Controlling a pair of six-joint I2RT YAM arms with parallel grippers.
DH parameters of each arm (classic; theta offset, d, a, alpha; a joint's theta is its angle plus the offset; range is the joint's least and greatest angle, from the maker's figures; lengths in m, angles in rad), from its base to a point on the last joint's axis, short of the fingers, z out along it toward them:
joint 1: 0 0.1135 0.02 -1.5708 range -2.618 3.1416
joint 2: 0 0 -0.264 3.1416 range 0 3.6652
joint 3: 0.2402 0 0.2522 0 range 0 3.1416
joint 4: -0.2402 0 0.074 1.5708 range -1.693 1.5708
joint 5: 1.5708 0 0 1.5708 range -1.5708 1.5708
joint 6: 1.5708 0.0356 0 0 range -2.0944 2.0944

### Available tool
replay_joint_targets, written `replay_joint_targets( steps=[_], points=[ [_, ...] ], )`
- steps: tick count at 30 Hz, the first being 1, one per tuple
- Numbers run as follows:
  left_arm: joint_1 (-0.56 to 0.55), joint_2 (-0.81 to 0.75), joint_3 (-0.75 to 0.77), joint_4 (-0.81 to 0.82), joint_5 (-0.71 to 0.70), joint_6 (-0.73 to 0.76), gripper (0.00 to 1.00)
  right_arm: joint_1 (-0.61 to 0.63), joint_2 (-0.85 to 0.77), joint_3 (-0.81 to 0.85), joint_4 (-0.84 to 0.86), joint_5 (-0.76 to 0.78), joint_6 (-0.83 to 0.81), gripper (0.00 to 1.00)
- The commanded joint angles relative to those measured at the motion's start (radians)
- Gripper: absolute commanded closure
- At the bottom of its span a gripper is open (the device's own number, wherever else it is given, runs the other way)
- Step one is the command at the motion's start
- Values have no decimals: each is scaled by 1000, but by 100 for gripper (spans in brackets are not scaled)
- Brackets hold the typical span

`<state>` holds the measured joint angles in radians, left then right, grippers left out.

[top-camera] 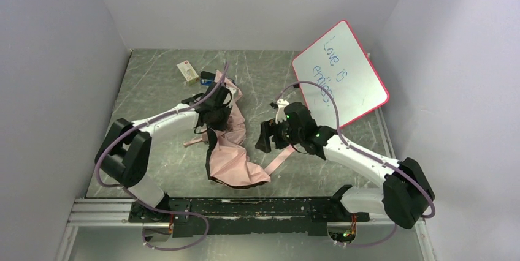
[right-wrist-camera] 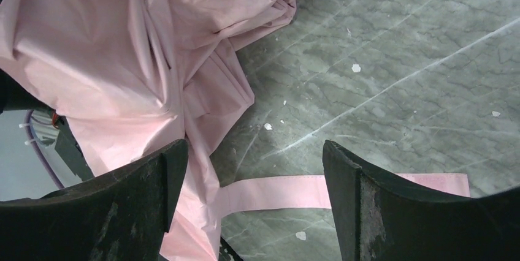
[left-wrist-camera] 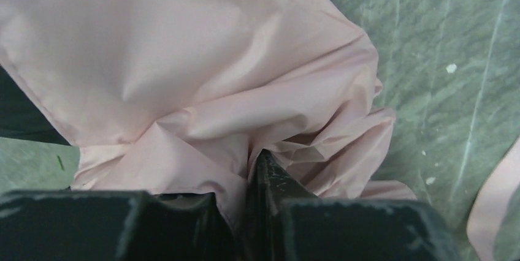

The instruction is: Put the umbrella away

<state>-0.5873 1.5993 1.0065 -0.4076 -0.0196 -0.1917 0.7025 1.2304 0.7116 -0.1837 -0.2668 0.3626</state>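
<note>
The left pincer [left-wrist-camera: 242, 178] grips a thick bunch of the crumpled pale-pink fabric umbrella [left-wrist-camera: 202, 71], which could slip out; the right pincer [right-wrist-camera: 252, 151] gapes empty beside it.

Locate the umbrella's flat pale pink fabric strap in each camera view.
Top external: the flat pale pink fabric strap lies near centre, slanting just right of the crumpled pale pink canopy.
Left wrist: a sliver at the lower right edge.
Right wrist: horizontal band, bottom centre.
Shared landmark: the canopy, left of the strap everywhere.

Pale pink umbrella [top-camera: 239, 164], collapsed, fabric crumpled
</note>
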Motion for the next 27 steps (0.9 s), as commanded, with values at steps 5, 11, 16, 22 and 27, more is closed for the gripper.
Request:
replay_joint_targets(
  steps=[5,11,16,22,27],
  points=[
    [55,98,180,50,-98,19,85,1,-31,-8,0,22,-23,16],
    [103,171,279,72,-100,60,87,1,-119,-45,-30,-29,-71,15],
    [115,224,322,106,-88,94,88,2,-216,-95,53,-138,-101,11],
    [127,220,316,139,-51,112,89,2,-127,-120,247,-257,-139,4],
    [131,198,286,156,-54,122,89,-1,1,-95,309,-215,-162,2]
  ],
)
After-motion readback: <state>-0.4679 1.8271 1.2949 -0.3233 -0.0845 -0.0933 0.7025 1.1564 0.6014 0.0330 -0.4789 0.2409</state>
